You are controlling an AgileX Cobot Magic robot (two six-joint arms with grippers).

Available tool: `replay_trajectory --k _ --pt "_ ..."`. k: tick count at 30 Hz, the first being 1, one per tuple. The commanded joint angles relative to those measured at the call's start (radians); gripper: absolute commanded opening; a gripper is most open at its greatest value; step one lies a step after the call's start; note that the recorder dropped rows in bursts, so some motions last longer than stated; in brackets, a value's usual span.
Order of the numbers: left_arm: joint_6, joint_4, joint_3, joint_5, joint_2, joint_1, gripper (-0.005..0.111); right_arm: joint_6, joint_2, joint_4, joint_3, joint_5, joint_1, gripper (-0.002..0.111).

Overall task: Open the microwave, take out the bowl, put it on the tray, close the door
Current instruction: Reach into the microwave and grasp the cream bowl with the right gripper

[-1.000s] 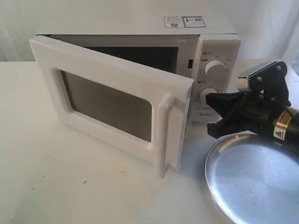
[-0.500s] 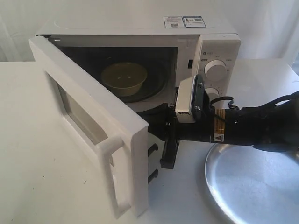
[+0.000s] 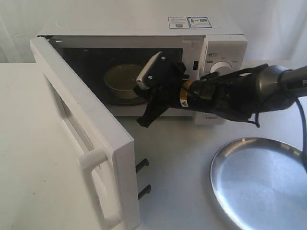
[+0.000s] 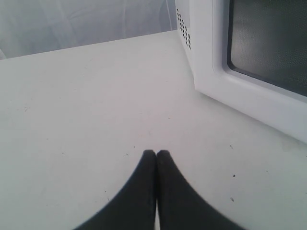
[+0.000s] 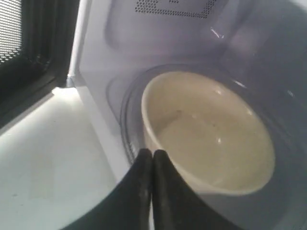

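- White bench (image 3: pixel 192 182), pale curtain behind it.
- Microwave (image 3: pixel 144 24) stands at the back. Its door (image 3: pixel 81 103) is swung wide open on the left, with the bar handle (image 3: pixel 93 158) facing outward.
- Bowl (image 3: pixel 120 79) sits inside the cavity on the round glass plate.
- Right fingers (image 3: pixel 147 116) are pressed together and grip nothing, at the cavity mouth. In the wrist view the tips are just beside the bowl's near rim; I cannot tell whether they touch it.
- Left fingers (image 4: pixel 141 187) are closed and empty, well above the bench, away from the door.
- Tray (image 3: pixel 259 177) lies on the bench at front right, apart from the microwave.
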Motion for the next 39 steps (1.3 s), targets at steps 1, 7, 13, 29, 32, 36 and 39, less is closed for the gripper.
replay_trajectory --k 1,7,13,29,32,36,39 --pt "-0.002 0.000 -0.001 -0.001 -0.002 -0.004 0.000 -0.092 0.009 -0.017 -0.059 0.089 0.014 0.013" --pt "-0.002 0.000 -0.001 -0.001 -0.002 -0.004 0.000 -0.215 0.030 -0.021 -0.070 0.129 0.014 0.065" --pt "-0.002 0.000 -0.001 -0.001 -0.002 -0.004 0.000 -0.300 0.082 -0.021 -0.086 0.173 0.014 0.063" --pt "-0.002 0.000 -0.001 -0.001 -0.002 -0.004 0.000 -0.400 0.096 -0.012 -0.096 0.052 0.014 0.063" --pt "-0.002 0.000 -0.001 -0.001 -0.002 -0.004 0.000 -0.396 0.115 -0.012 -0.128 0.058 0.014 0.063" --pt "-0.002 0.000 -0.001 -0.001 -0.002 -0.004 0.000 -0.392 0.180 -0.014 -0.219 0.110 0.015 0.062" --pt "-0.002 0.000 -0.001 -0.001 -0.002 -0.004 0.000 -0.392 0.218 -0.014 -0.281 0.155 0.015 0.062"
